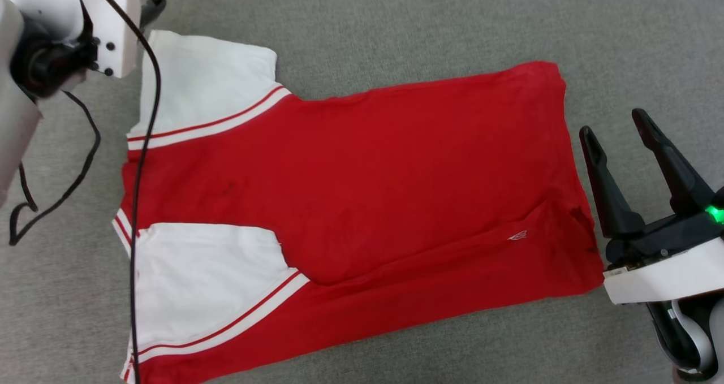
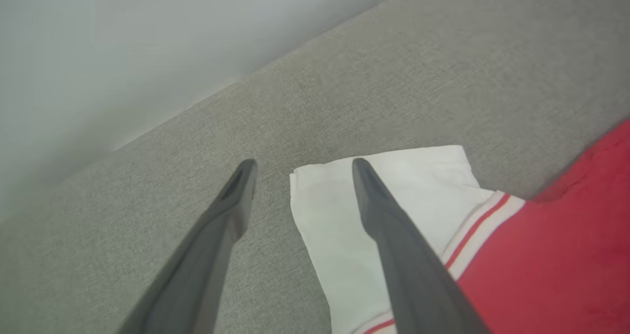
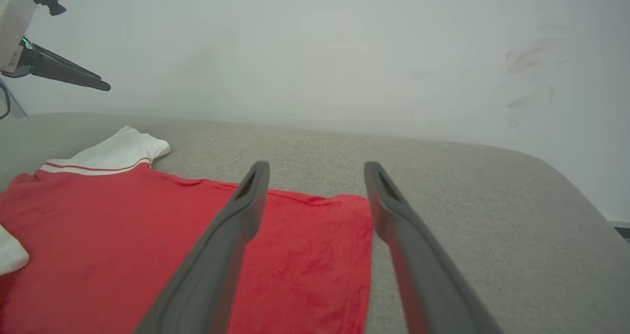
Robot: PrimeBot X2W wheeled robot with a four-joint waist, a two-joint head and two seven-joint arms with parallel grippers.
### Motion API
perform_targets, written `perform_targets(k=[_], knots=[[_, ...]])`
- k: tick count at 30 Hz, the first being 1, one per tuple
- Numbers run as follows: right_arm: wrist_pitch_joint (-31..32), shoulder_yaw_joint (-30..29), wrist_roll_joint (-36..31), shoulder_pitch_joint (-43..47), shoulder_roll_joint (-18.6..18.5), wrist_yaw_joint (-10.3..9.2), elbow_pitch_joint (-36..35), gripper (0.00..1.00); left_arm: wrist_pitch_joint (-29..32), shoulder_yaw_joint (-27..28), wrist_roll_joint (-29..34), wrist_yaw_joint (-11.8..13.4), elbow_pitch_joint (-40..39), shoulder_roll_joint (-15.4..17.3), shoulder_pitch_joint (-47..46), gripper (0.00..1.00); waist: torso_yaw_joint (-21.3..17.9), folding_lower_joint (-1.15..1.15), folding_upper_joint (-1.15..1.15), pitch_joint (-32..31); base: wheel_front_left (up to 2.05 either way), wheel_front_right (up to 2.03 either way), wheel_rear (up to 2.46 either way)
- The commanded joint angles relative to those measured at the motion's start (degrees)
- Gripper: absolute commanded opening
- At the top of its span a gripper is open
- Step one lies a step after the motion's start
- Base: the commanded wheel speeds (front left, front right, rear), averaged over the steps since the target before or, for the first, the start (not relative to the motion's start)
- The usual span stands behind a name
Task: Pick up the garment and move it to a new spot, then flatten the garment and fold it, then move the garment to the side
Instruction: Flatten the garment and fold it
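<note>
On the grey surface [image 1: 396,22] in the head view, your red T-shirt [image 1: 362,192] lies flat, right gripper [image 1: 612,123] splayed wide, empty, beside its hem [image 1: 577,203]. Left wrist view: left gripper [image 2: 303,163] spread, empty, over a white sleeve [image 2: 334,216]. Right wrist view: hem under your fingers [image 3: 236,235]; a shallow pinch could rumple it

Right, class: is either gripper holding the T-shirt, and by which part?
Nothing is held: the left gripper and the right gripper are both open, and the garment lies spread on the grey surface.
</note>
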Motion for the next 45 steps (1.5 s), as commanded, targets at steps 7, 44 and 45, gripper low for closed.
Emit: perform_targets(k=[7, 44, 45], knots=[[0.22, 1.46, 0.44, -2.79, -0.38, -0.05, -0.30, 1.00, 8.21, -2.24, -0.27, -0.72, 2.68, 0.52, -4.43, 1.00, -1.39, -0.01, 0.00, 5.89, 0.00, 0.00, 0.00], [23.47, 0.87, 11.95, -17.59, -14.95, -0.05, 7.89, 1.00, -2.07, -9.75, -2.78, -1.34, -8.15, -0.51, 1.78, 0.00, 4.16, -0.01, 0.00, -1.09, 0.00, 0.00, 0.00], [25.43, 1.17, 12.60, -18.50, -15.94, -0.05, 9.01, 1.00, -2.67, -10.09, -2.47, -1.34, -8.83, -0.35, 1.72, 0.00, 4.58, -0.01, 0.00, -1.28, 0.00, 0.00, 0.00]])
